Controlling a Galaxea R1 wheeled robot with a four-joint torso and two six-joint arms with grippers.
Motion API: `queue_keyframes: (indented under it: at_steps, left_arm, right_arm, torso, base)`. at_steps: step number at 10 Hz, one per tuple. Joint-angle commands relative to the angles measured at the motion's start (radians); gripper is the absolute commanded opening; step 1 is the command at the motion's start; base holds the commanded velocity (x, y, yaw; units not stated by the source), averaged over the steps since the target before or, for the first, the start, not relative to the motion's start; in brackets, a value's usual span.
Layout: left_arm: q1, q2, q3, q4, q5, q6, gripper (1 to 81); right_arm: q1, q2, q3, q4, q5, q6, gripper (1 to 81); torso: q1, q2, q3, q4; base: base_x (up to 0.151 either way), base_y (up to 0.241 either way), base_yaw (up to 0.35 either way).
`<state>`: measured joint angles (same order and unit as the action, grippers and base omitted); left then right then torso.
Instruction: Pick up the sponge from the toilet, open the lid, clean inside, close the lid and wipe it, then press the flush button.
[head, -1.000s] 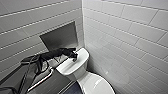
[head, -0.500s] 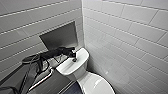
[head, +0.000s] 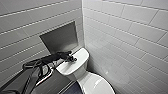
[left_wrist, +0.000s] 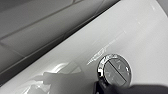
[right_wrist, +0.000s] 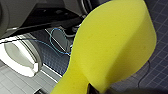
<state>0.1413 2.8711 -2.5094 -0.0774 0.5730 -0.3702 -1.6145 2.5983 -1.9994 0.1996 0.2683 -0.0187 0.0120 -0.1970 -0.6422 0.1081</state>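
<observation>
the left arm reaches in over the toilet (head: 75, 67), and the left gripper (head: 70, 58) sits on the flat tank cover (left_wrist: 140, 37) at the back of the toilet, at the edge nearer the wall. in the left wrist view the flush button (left_wrist: 114, 70) shows close up: a round chrome-rimmed disc split by a dark line, set into the glossy white tank cover. a dark tip of the left gripper overlaps the button's near rim and looks to be touching it; whether it presses down cannot be told. this gripper is nearly shut.

the right gripper (right_wrist: 98, 89) has hold of the sponge (right_wrist: 112, 47), clamped on its narrow, pinched end, so that the broad yellow body curves away from the wrist. the sponge hangs in the air beside the toilet, well apart from it, above the dark gridded floor (right_wrist: 160, 27). a thin blue cable (right_wrist: 58, 41) loops between the sponge and the toilet.

the lid (head: 96, 83) lies down over the bowl, in front of the tank, white and smooth. behind the toilet a grey flat panel (head: 60, 38) is set into the wall, just above the tank. white tiled walls (head: 125, 30) meet in a corner right behind the toilet.
</observation>
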Motion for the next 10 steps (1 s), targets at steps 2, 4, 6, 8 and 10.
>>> queue_keyframes:
  at_steps: [2,4,6,8,10]
  left_arm:
    - [-0.148,0.022,-0.005,-0.004,-0.004,-0.025,1.0]
    - [-0.148,0.022,0.003,-0.045,-0.057,-0.036,1.0]
    - [-0.157,0.027,0.007,-0.048,-0.064,-0.036,1.0]
    - [-0.165,0.021,0.007,-0.048,-0.062,-0.036,1.0]
    - [-0.192,0.025,0.018,-0.05,-0.059,-0.036,1.0]
  right_arm:
    - [-0.023,-0.016,0.015,-0.002,-0.086,-0.001,1.0]
    - [-0.023,-0.016,0.015,-0.002,-0.086,-0.001,1.0]
    - [-0.022,-0.016,0.015,-0.002,-0.086,-0.001,1.0]
    - [-0.017,-0.014,0.021,-0.002,-0.089,-0.003,1.0]
    - [-0.016,-0.013,0.024,-0.002,-0.092,-0.003,1.0]
  torso:
    - [0.0,0.0,0.0,0.0]
    - [0.0,0.0,0.0,0.0]
    - [0.0,0.0,0.0,0.0]
    - [0.0,0.0,0.0,0.0]
    - [0.0,0.0,0.0,0.0]
  base:
    - [0.0,0.0,0.0]
    - [0.0,0.0,0.0]
    - [0.0,0.0,0.0]
    - [0.0,0.0,0.0]
    - [0.0,0.0,0.0]
